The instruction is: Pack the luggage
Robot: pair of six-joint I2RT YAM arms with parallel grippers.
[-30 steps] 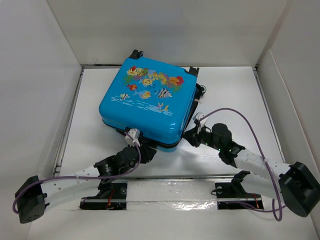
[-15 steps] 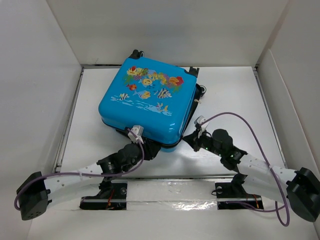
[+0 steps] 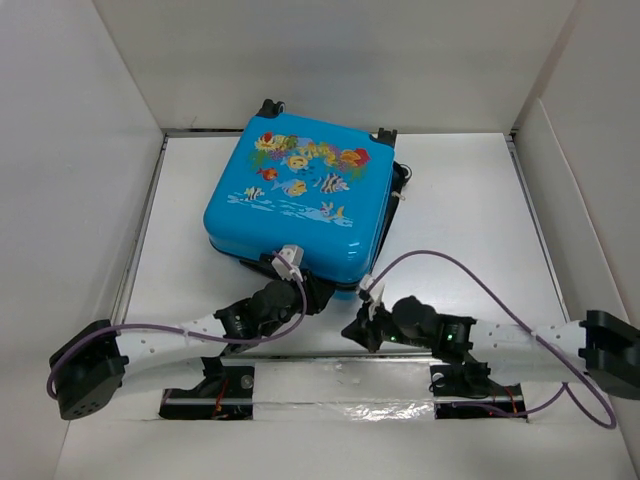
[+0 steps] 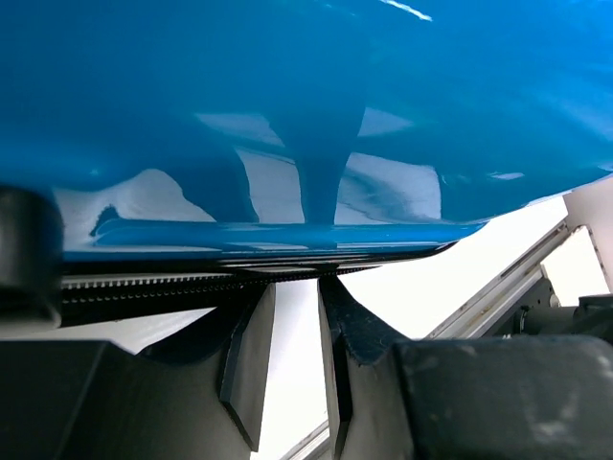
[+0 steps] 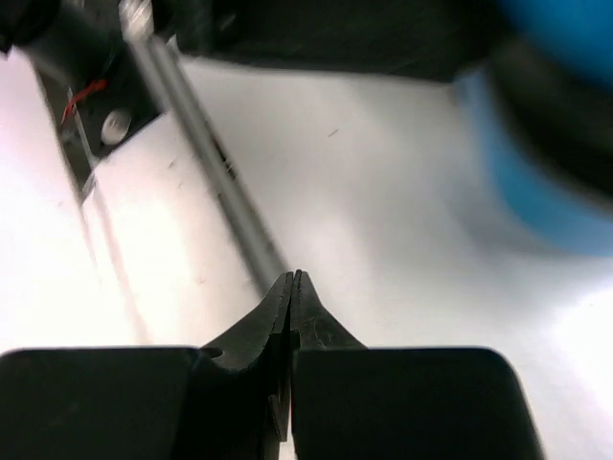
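The luggage (image 3: 300, 200) is a bright-blue hard-shell suitcase with a fish and coral print. It lies flat on the white table with its printed side up, and black wheels (image 3: 272, 105) show at its far edge. My left gripper (image 3: 318, 290) is at the suitcase's near edge. In the left wrist view its fingers (image 4: 251, 345) stand a little apart with nothing between them, tips against the black zipper band (image 4: 172, 286) under the blue shell (image 4: 306, 96). My right gripper (image 3: 352, 330) is shut and empty over the table, near the front rail. The suitcase (image 5: 556, 163) is a blur at its right.
White walls box in the table at the left, back and right. A metal rail (image 3: 340, 355) runs along the near edge and also shows in the right wrist view (image 5: 206, 168). A taped strip (image 3: 340, 385) with both arm bases lies in front of it.
My right gripper has drawn back from the suitcase's right corner, left and toward the near rail. My left gripper has slid right along the near edge. The suitcase has shifted slightly toward the back.
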